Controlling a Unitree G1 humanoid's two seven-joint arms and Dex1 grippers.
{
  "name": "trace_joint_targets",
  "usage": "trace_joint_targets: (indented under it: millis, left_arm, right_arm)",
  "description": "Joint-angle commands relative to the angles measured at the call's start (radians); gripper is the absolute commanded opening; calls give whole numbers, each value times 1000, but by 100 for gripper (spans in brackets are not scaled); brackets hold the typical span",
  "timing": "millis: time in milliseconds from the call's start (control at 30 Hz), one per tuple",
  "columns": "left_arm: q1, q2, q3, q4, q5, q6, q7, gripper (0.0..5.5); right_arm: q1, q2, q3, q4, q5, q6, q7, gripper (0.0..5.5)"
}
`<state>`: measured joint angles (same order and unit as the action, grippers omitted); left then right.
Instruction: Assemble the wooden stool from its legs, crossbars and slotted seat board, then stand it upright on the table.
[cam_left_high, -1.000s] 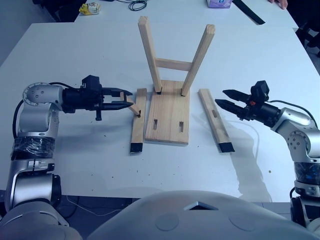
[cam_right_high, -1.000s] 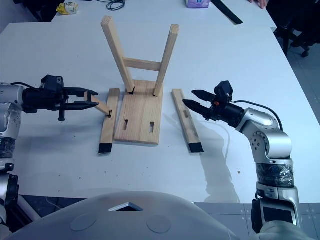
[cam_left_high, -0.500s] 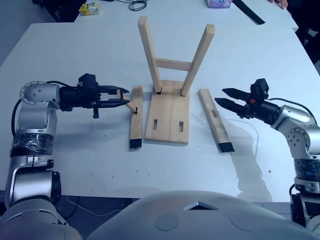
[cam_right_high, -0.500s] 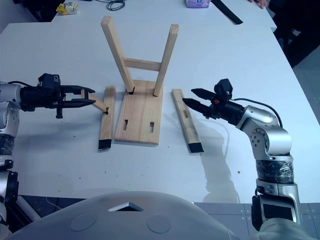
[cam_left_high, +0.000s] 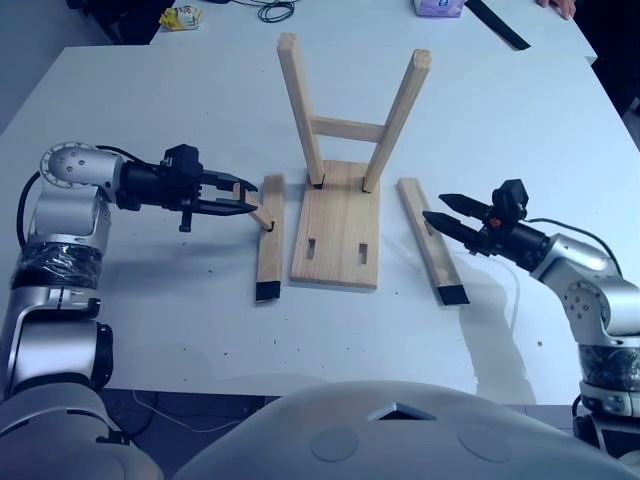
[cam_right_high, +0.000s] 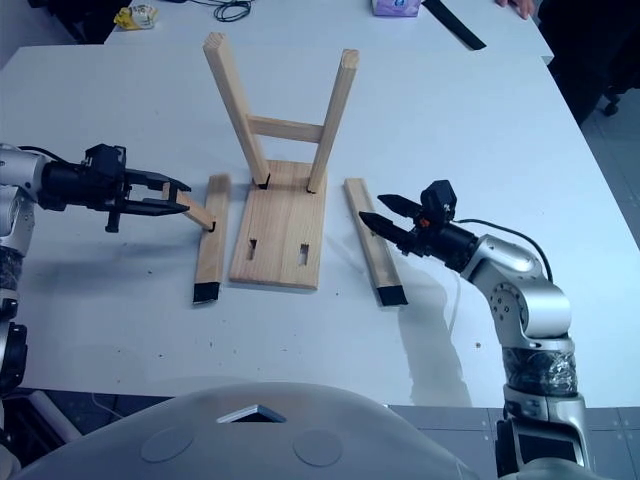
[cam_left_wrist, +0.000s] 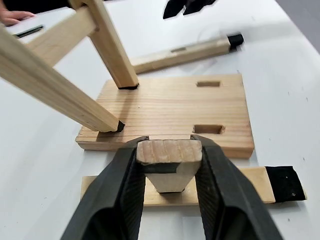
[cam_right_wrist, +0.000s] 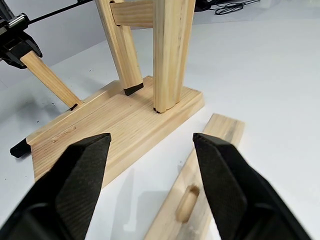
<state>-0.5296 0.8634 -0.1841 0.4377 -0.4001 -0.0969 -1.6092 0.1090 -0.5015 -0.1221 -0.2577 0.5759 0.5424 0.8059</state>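
Judging by the square-cut wood, the parts are taken to be light, stiff and easily gripped, so the left leg (cam_left_high: 269, 245), lying on the tabletop (cam_left_high: 150, 300) just beside the board (cam_left_high: 338, 235), is best steered by its crossbar (cam_left_wrist: 169, 155), on whose free end the left hand (cam_left_high: 245, 197) is clamped. The right hand (cam_left_high: 435, 206) is held open near the right leg (cam_left_high: 428, 240), which lies on the board's other side. The clamp on the end grain and two empty slots (cam_left_wrist: 209, 129) are shown by the left wrist view, while the upright frame (cam_left_high: 348, 128) is seen whole from the head views.
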Motion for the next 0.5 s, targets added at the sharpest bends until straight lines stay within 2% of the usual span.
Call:
trace_joint_targets:
  millis: [33, 267, 500]
  left_arm:
    - [-70, 54, -143, 68, 60, -27, -5, 132]
    - [-177, 103, -362, 159, -1, -74, -5, 132]
    - [-159, 145, -509, 154, -67, -103, -5, 132]
  right_arm:
    - [107, 68, -18, -93, 17, -19, -80, 303]
    - [259, 152, 1, -182, 3, -53, -183, 303]
    - [312, 137, -5, -217, 20, -32, -200, 303]
